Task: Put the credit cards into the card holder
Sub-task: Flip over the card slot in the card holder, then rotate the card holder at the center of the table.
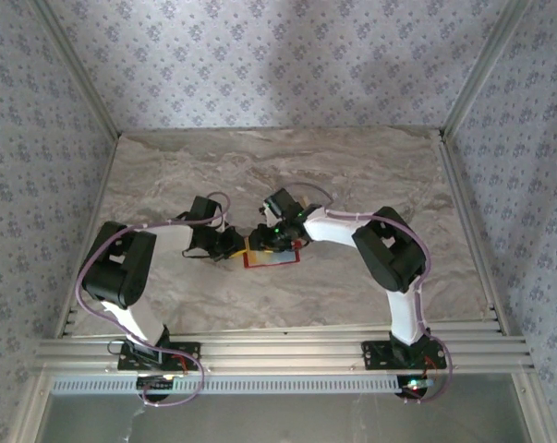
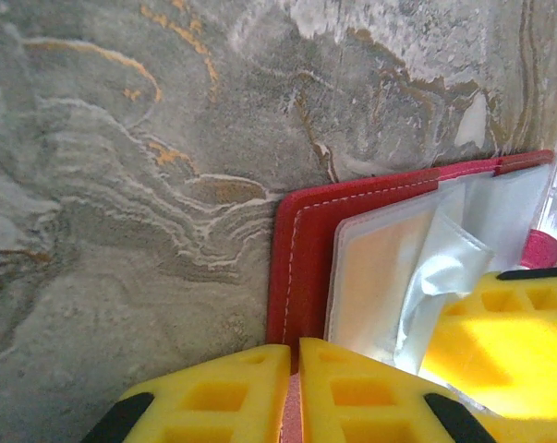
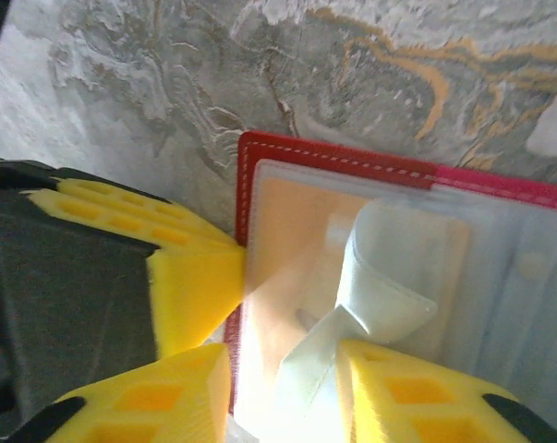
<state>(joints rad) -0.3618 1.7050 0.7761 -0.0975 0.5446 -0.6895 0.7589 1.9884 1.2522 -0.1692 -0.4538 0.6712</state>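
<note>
The red card holder (image 1: 272,259) lies open on the marble table, its clear inner sleeves facing up. My left gripper (image 2: 295,374) is shut on the holder's red stitched edge (image 2: 301,249), pinning its left side. A pale tan credit card (image 3: 296,231) sits inside a clear sleeve; in the left wrist view the card (image 2: 380,272) shows under the same plastic. My right gripper (image 3: 285,392) hovers over the sleeve with its jaws apart, and a curled clear plastic flap (image 3: 380,286) rises between the fingers without being pinched. Seen from above, the two grippers (image 1: 234,244) (image 1: 278,234) meet at the holder.
The marble tabletop (image 1: 260,175) stretches bare behind and to both sides of the holder. A metal rail (image 1: 278,351) runs along the near edge. Patterned walls close in the back and sides. The left gripper's yellow fingers (image 3: 190,277) crowd the right wrist's left side.
</note>
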